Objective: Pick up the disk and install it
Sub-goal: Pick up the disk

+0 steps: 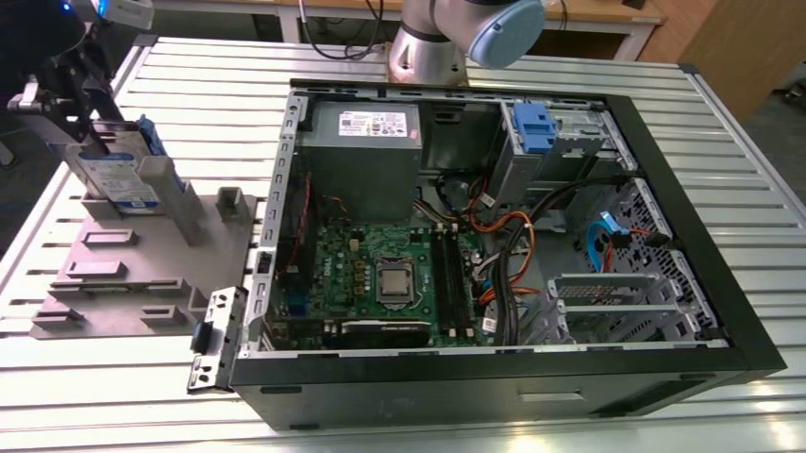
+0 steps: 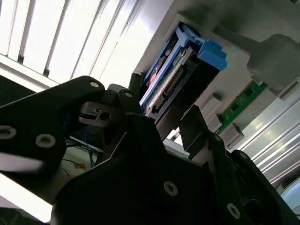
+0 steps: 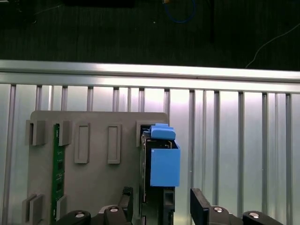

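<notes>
A black two-fingered robot gripper (image 1: 91,127) is hovering over the end of the slatted silver metal tabletop (image 1: 712,99) that lies at the exterior view's left; directly beneath it, the flat rectangular silver-grey disk (image 1: 123,179) with a white-and-blue label and blue plastic side rails is standing upright on its edge in a slot of a flat grey plastic holder plate (image 1: 126,274); the plate is lying along that edge of the tabletop, and the disk is sitting in the plate's far corner.

In the first wrist view the gripper (image 3: 161,192) is straddling the disk (image 3: 164,161) with its fingers (image 3: 199,206) spread apart; a narrow gap is showing on each side, so the pads are not gripping it. In the second wrist view the disk (image 2: 168,79) is showing edge-on between the two dark fingers (image 2: 194,124).

A thin green circuit strip (image 3: 58,173) is standing in another slot of the same plate, well apart from the disk.

A large black desktop computer case (image 1: 504,373) is lying open on its side across the middle of the tabletop, just beside the plate, with its green circuit board (image 1: 377,269) facing upward.
</notes>
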`<state>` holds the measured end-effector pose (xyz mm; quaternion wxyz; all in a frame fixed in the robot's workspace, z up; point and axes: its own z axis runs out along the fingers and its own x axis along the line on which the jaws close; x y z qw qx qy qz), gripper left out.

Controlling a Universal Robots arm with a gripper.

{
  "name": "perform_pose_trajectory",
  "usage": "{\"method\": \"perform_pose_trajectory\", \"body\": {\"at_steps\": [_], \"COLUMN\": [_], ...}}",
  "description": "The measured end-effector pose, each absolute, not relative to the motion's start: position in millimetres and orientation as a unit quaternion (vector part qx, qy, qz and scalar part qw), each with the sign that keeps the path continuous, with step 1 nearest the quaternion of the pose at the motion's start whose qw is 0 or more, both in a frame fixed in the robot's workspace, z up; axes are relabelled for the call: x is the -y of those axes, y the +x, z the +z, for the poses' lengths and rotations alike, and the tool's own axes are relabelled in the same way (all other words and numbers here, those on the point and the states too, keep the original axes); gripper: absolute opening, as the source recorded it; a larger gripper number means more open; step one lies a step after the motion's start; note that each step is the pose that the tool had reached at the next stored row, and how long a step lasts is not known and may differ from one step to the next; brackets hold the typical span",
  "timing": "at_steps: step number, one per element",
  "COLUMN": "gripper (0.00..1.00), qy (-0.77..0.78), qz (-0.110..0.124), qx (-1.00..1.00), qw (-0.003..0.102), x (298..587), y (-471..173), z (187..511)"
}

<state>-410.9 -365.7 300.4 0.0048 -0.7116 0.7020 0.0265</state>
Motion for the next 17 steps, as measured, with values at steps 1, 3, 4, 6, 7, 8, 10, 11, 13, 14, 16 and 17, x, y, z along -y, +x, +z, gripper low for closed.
{"method": "perform_pose_trajectory", "body": {"at_steps": [1,3,4,6,7,8,10,11,13,14,16,17], "gripper": [0.57,0.51,0.51,0.45,0.45,0.45,0.45,0.45,0.45,0.45,0.45,0.45], "qy": [-0.712,-0.712,-0.712,-0.712,-0.712,-0.712,-0.712,-0.712,-0.712,-0.712,-0.712,-0.712], "qz": [0.027,0.027,0.027,0.027,0.027,0.027,0.027,0.027,0.027,0.027,0.027,0.027], "qx": [-0.702,-0.702,-0.702,-0.702,-0.702,-0.702,-0.702,-0.702,-0.702,-0.702,-0.702,-0.702], "qw": [0.005,0.005,0.005,0.005,0.005,0.005,0.005,0.005,0.005,0.005,0.005,0.005], "x": [365.7,365.7,365.7,365.7,365.9,366.9,368.7,368.8,368.8,368.8,368.8,368.8], "y": [-410.9,-410.9,-410.9,-410.9,-411.0,-411.0,-410.9,-410.9,-410.9,-410.9,-410.9,-410.9], "z": [300.4,300.4,300.4,300.5,300.6,300.7,300.5,300.5,300.5,300.4,300.4,300.4]}}
